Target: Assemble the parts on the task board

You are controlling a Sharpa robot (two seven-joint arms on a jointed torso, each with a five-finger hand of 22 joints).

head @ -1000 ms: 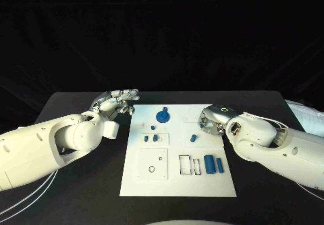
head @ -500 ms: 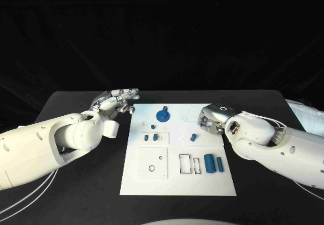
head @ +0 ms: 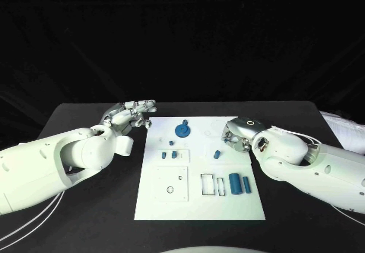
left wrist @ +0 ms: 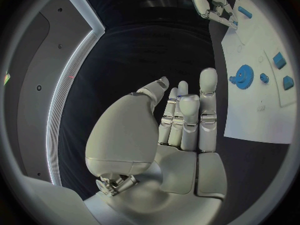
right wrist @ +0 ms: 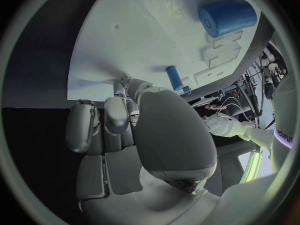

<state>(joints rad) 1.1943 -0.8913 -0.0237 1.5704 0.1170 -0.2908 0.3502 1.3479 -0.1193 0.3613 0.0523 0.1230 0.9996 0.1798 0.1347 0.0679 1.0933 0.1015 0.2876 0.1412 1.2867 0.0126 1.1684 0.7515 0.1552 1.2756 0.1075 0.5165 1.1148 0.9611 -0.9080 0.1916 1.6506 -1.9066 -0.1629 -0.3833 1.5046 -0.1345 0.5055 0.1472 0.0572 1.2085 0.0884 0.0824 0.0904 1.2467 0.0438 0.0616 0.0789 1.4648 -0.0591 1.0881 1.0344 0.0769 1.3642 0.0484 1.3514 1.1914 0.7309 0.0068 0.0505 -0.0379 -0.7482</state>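
Note:
The white task board (head: pixel 199 203) lies in the middle of the black table. On it sit a blue gear (head: pixel 182 129), small blue pieces (head: pixel 175 154) and a small blue peg (head: pixel 218 154). Two blue cylinders (head: pixel 235 183) lie side by side nearer me. My right hand (head: pixel 234 138) hovers over the board's right edge, fingers (right wrist: pixel 119 110) bent toward the board and holding a small blue piece. The peg (right wrist: pixel 175 77) lies just beyond those fingertips, the large cylinder (right wrist: pixel 228 17) farther on. My left hand (head: pixel 131 113) is raised left of the board, fingers (left wrist: pixel 187 115) straight and empty. The gear (left wrist: pixel 244 75) lies off to its side.
Rectangular slots (head: pixel 208 184) and a square recessed panel (head: pixel 172 183) mark the board's near half. Bare black table (head: pixel 91 211) surrounds the board on all sides. A pale cloth (head: pixel 346 129) lies at the table's far right edge.
My right hand has stayed still over the board's right edge. The left hand and the parts have stayed put.

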